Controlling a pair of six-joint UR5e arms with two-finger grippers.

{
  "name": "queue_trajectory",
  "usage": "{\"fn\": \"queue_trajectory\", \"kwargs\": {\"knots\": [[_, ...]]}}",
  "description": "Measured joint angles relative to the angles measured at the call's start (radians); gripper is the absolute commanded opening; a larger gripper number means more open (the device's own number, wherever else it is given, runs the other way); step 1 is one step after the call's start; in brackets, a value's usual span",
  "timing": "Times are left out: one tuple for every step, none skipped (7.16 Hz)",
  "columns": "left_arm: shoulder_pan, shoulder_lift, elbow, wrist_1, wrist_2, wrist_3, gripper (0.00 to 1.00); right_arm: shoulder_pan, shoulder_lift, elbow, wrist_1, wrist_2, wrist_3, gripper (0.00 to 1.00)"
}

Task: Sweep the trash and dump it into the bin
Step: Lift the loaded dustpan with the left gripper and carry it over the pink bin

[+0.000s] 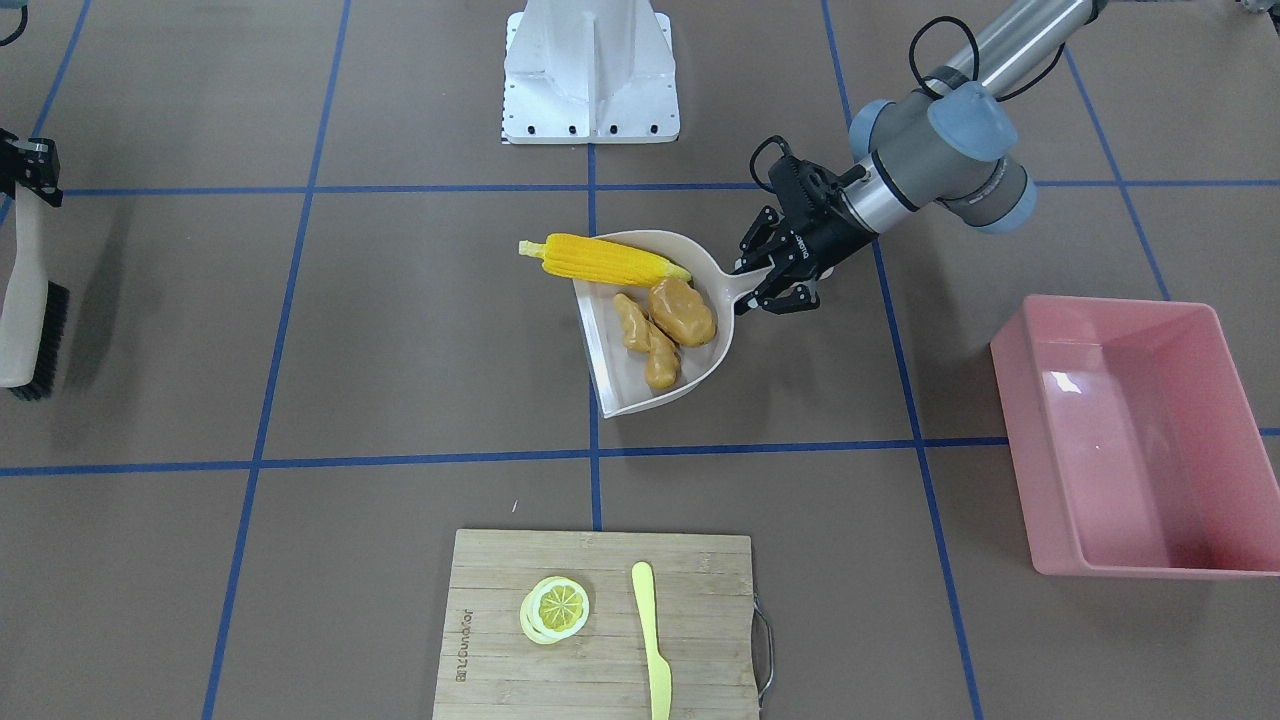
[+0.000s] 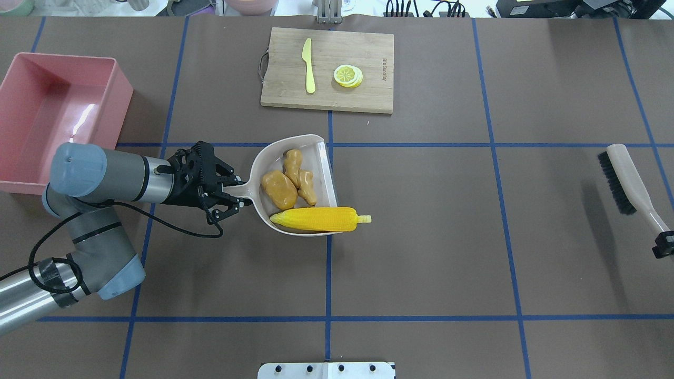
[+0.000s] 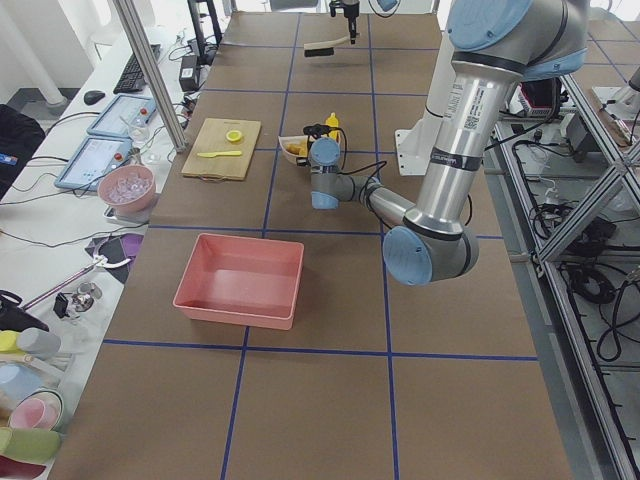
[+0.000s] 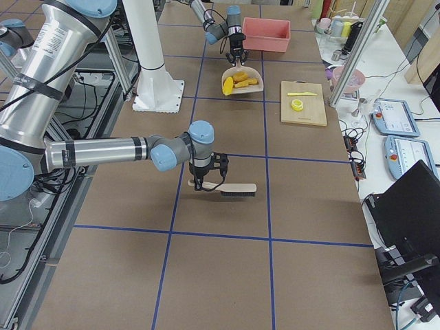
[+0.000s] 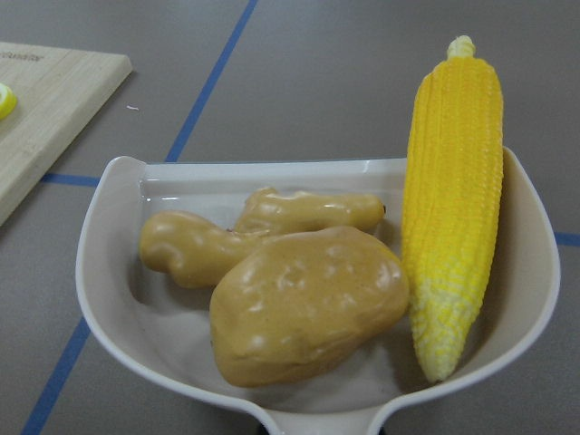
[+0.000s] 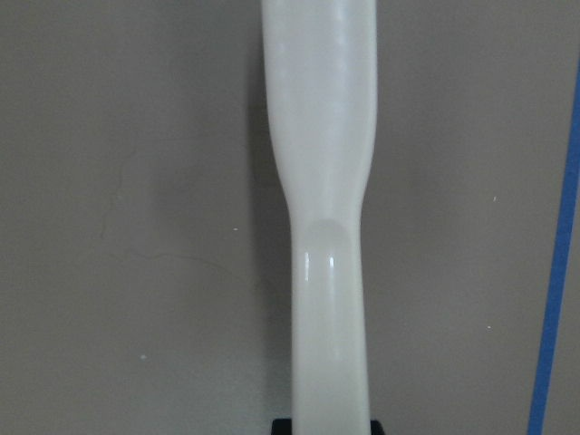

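Your left gripper [image 2: 234, 195] is pinching the short handle of the beige dustpan [image 2: 322, 168] between its jaws, and the pan is sitting near the middle of the tabletop with its open lip facing the right end. All three pieces of trash are lying inside it. The brown potato [image 2: 279, 190] is resting deep in the scoop beside the handle, touching the tan ginger root [image 2: 300, 176]. The yellow corn cob [image 2: 316, 219] is lying along the pan wall nearest the robot's edge, and its pale tip is poking out past the lip. The pink bin [image 2: 47, 118] is standing toward the left end, on the side far from the robot, well apart from the pan. Your right gripper [image 2: 664, 245] is gripping the tail of the brush [image 2: 632, 184] handle near the right end. A cutting board [image 2: 363, 58] is lying at the middle of the far edge, carrying a lemon slice [image 2: 348, 75] and a pale knife [image 2: 309, 73].
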Motion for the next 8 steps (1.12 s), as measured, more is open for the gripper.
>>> {"fn": "queue_trajectory", "kwargs": {"knots": [[-0.011,0.013,-0.023,0.000,0.010,0.013,0.10,0.003,-0.018,-0.058,0.095,0.007,0.001,0.00],[-0.021,0.018,-0.035,0.000,0.041,0.069,0.00,0.006,-0.028,-0.094,0.152,0.013,0.003,0.00],[-0.028,0.020,-0.041,0.000,0.093,0.159,0.00,0.009,-0.035,-0.110,0.176,0.018,0.004,0.00],[-0.031,0.020,-0.044,0.002,0.145,0.200,0.00,0.010,-0.038,-0.117,0.185,0.021,0.004,0.00],[-0.032,0.020,-0.045,0.013,0.175,0.133,0.00,0.010,-0.039,-0.122,0.188,0.021,0.004,0.00],[-0.033,0.019,-0.047,0.030,0.182,-0.035,0.00,0.010,-0.039,-0.125,0.189,0.022,0.004,0.00],[-0.033,0.019,-0.049,0.037,0.176,-0.178,0.00,0.011,-0.039,-0.128,0.189,0.023,0.003,0.00],[-0.033,0.022,-0.053,0.038,0.171,-0.278,0.00,0.010,-0.039,-0.133,0.189,0.023,0.003,0.00]]}}
